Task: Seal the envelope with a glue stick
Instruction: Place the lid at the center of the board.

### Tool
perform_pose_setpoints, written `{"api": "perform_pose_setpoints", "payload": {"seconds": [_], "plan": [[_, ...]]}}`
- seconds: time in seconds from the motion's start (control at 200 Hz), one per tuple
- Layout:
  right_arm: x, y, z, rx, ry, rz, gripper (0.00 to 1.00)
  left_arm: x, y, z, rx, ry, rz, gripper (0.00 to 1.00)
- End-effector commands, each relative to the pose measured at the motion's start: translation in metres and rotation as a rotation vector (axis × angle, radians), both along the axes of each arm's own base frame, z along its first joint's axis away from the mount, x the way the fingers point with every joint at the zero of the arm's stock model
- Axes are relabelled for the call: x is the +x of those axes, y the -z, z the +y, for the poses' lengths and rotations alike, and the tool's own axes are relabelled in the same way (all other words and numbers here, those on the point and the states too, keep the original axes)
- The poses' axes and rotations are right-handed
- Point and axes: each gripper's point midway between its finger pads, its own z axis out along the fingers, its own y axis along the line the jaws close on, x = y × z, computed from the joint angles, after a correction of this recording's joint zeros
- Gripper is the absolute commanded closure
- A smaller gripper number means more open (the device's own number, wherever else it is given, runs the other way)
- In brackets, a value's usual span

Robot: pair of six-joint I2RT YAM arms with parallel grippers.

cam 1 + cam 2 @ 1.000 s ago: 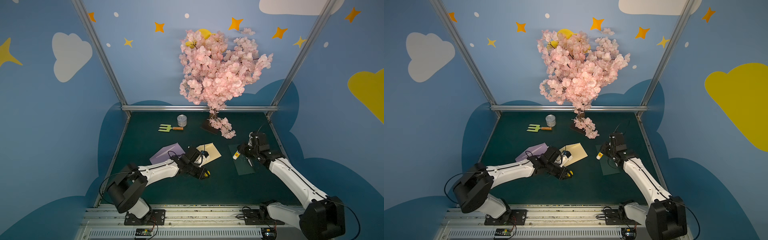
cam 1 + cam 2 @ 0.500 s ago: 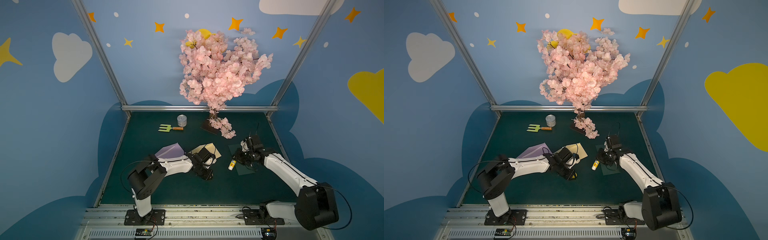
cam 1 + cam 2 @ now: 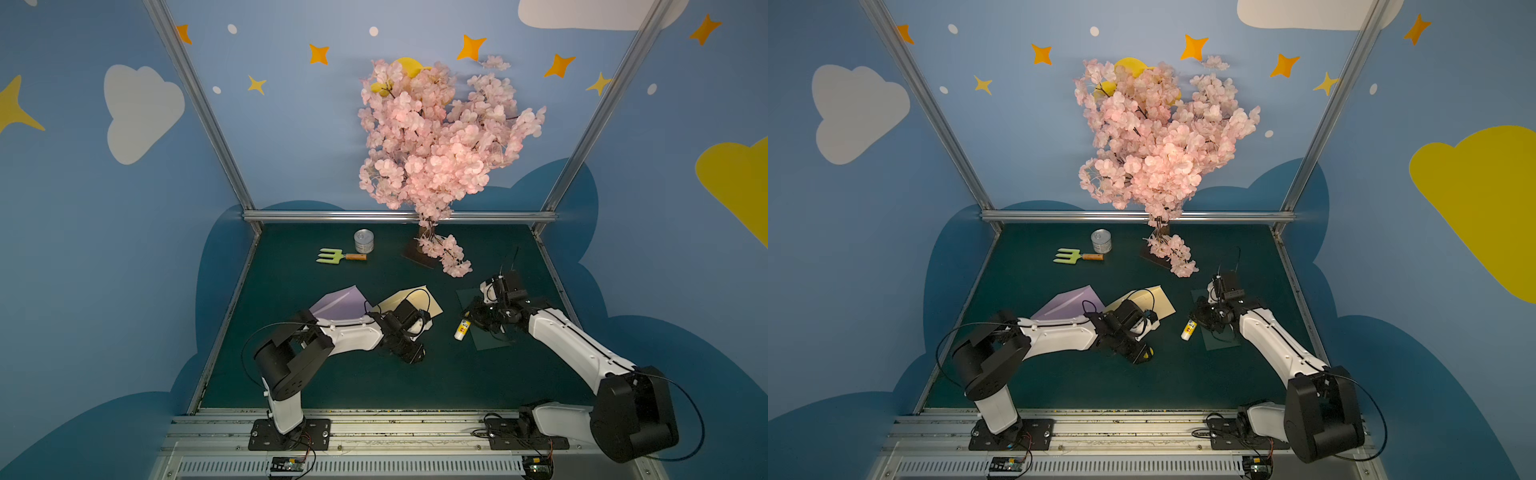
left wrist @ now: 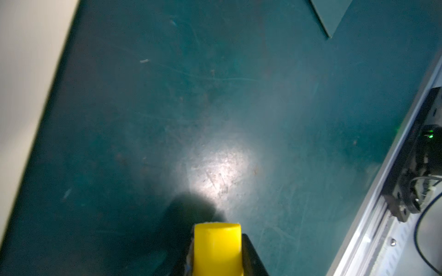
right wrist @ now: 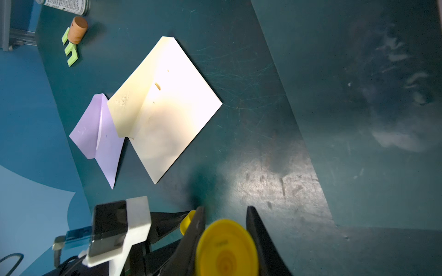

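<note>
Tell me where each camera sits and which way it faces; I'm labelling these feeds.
Top views: high in front, looking down across the table; both arms show.
Left wrist: on the left arm, facing the table; the left gripper holds a yellow cap.
Right wrist: on the right arm, facing the envelope; the right gripper holds the glue stick.
Shared: top and right wrist views both show the envelope.

white left arm [image 3: 353,334], white right arm [image 3: 569,345], black joints, black cables
</note>
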Motion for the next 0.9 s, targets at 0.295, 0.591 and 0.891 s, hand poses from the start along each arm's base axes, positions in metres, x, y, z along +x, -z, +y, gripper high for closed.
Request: {"api": "perform_pose_setpoints", "payload": {"seconds": [0.295, 0.591, 0.891], "plan": [[-0.002, -0.006, 0.003, 0.040, 0.011, -0.023, 1.00, -0.004, 0.019, 0.007, 0.049, 0.030, 0.007, 0.46], [-0.005, 0.000, 0.003, 0.051, 0.018, -0.011, 1.00, -0.008, 0.011, 0.004, 0.021, 0.054, 0.015, 0.44], [-0.005, 0.002, 0.005, 0.069, 0.019, -0.005, 1.00, -0.007, 0.005, 0.001, 0.009, 0.052, 0.015, 0.43]]}}
